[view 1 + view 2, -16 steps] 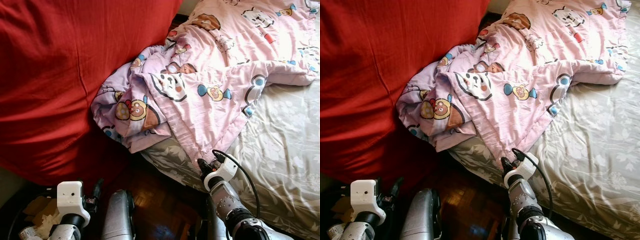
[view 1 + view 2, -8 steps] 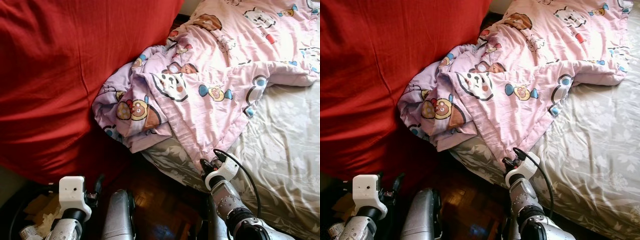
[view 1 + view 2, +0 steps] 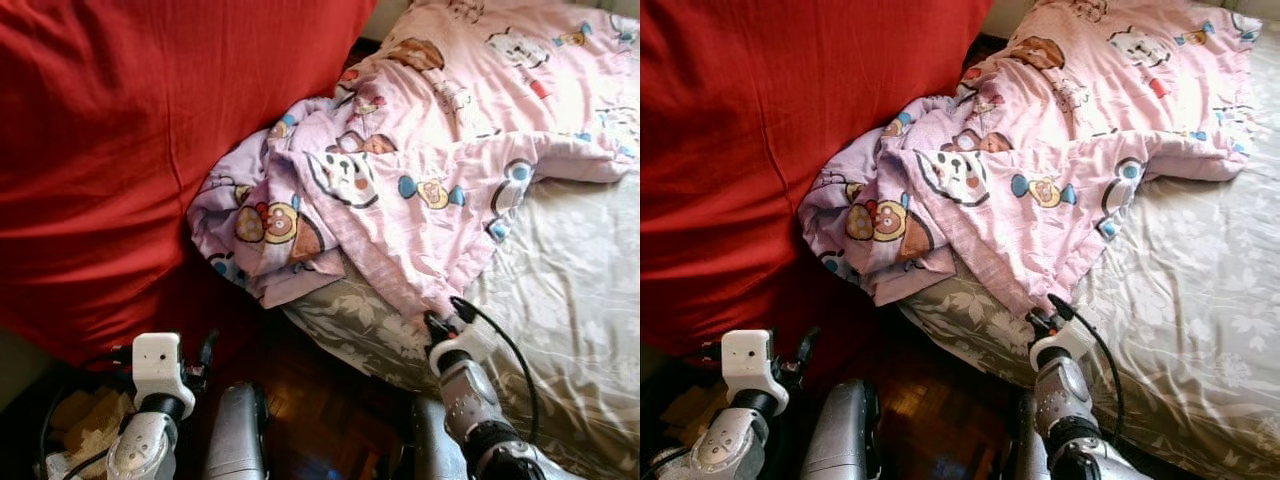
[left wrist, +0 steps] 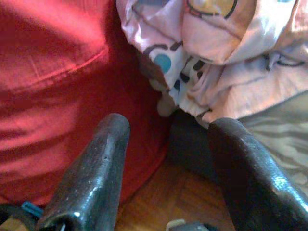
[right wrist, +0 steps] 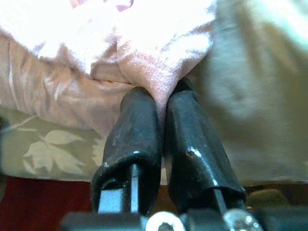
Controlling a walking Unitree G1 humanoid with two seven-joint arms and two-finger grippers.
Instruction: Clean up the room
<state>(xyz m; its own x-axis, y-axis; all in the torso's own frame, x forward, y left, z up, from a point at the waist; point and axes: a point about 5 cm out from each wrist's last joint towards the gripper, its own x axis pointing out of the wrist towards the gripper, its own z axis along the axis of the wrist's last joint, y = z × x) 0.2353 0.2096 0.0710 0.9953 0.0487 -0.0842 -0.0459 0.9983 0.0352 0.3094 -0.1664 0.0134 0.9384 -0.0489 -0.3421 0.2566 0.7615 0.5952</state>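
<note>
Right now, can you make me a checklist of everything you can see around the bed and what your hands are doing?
Surface: grey floral bedsheet, partly uncovered.
Job's things: pink cartoon-print blanket, crumpled, one end hanging over the bed's edge.
Clutter: crumpled paper scraps in a black bin near the left arm.
Grippers: right gripper shut on the blanket's corner at the bed edge; left gripper open, low beside the big red cushion, holding nothing.
Cables: black cable looping from the right wrist.
Surroundings: dark wooden floor between cushion and bed.
</note>
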